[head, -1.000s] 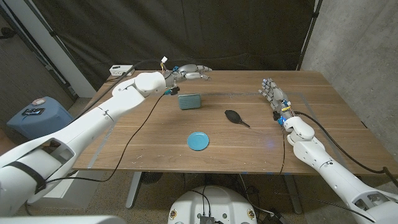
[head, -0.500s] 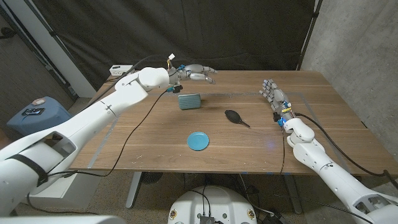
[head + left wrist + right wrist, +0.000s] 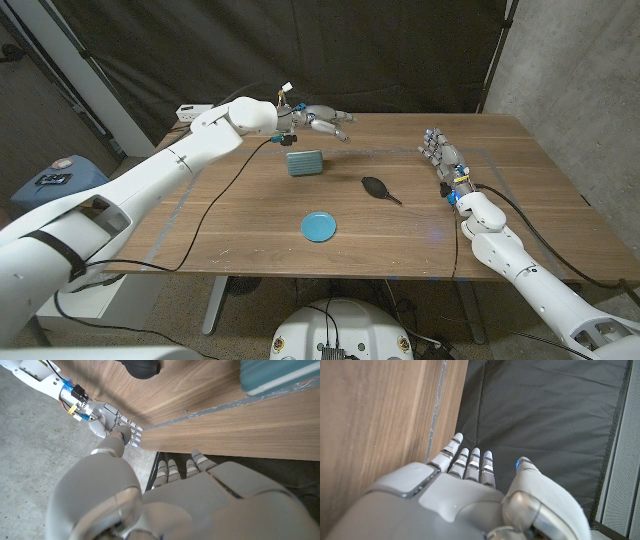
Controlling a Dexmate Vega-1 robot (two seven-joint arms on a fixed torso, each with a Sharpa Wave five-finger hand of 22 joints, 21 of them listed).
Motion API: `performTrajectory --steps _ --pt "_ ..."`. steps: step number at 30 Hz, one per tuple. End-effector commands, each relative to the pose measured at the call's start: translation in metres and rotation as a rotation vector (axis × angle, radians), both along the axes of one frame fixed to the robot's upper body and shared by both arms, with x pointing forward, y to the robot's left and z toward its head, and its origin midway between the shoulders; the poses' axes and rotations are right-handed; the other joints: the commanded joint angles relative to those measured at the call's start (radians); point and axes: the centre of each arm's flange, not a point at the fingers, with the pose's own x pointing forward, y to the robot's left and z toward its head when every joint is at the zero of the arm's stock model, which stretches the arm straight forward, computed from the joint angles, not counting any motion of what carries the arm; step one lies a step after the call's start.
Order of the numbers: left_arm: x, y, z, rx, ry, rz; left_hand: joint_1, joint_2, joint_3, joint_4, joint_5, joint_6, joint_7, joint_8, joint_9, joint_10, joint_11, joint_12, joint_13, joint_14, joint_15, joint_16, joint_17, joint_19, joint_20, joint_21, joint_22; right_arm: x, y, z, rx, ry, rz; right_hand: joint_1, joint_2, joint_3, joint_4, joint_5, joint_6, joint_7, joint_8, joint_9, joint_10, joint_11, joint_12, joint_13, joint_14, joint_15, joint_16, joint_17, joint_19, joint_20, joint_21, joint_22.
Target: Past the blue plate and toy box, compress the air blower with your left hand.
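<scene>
The black air blower (image 3: 376, 187) lies on the wooden table (image 3: 250, 230) right of centre, its thin nozzle pointing toward the robot's right arm, with nothing touching it. The teal toy box (image 3: 305, 162) sits just behind and left of it, and the blue plate (image 3: 319, 226) lies nearer the front edge, apart from both. The left hand (image 3: 325, 121) hangs over the table's far edge behind the box, fingers spread and holding nothing. The right hand (image 3: 441, 155) is at the right side of the table, well apart from the blower, fingers straight, slightly parted and empty.
</scene>
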Motion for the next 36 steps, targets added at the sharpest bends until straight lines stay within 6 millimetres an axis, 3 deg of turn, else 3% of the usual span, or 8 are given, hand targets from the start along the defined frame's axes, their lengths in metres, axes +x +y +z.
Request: performTrajectory --steps 1,22,36 --pt "0.003 -0.014 0.009 0.116 0.005 -0.026 0.015 -0.004 0.004 -0.002 0.006 -0.006 0.000 0.009 0.001 -0.009 0.001 0.001 0.003 -0.008 0.005 0.002 0.002 -0.007 -0.001 -0.001 0.002 -0.003 -0.002 -0.002 0.017 0.001 -0.012 0.000 -0.003 0.006 -0.002 -0.003 0.002 0.003 0.004 0.001 0.003 0.004 0.005 -0.001 0.004 -0.019 0.004 0.000 0.006 -0.024 -0.001 0.006" --pt "0.002 -0.035 0.019 0.282 -0.022 -0.057 0.060 -0.015 0.009 -0.009 0.017 -0.010 0.002 0.020 0.003 -0.023 -0.011 0.008 0.011 -0.001 0.005 0.009 0.003 -0.003 0.002 0.003 0.001 -0.009 -0.006 -0.009 0.048 0.006 -0.031 -0.005 -0.003 0.007 -0.006 -0.003 -0.001 0.002 0.003 0.001 0.001 0.005 0.005 -0.002 0.003 -0.017 0.006 -0.002 0.009 -0.022 -0.008 0.006" --pt "-0.003 -0.045 0.023 0.374 -0.033 -0.066 0.094 -0.013 0.016 -0.010 0.027 -0.029 0.003 0.020 0.006 -0.035 0.001 0.012 0.018 -0.007 0.013 0.009 0.004 -0.010 0.008 0.001 0.001 -0.017 -0.008 -0.015 0.065 0.002 -0.040 -0.008 -0.003 0.008 -0.009 -0.004 -0.002 0.001 0.003 0.001 0.001 0.004 0.005 -0.002 0.002 -0.017 0.007 -0.003 0.012 -0.021 -0.013 0.006"
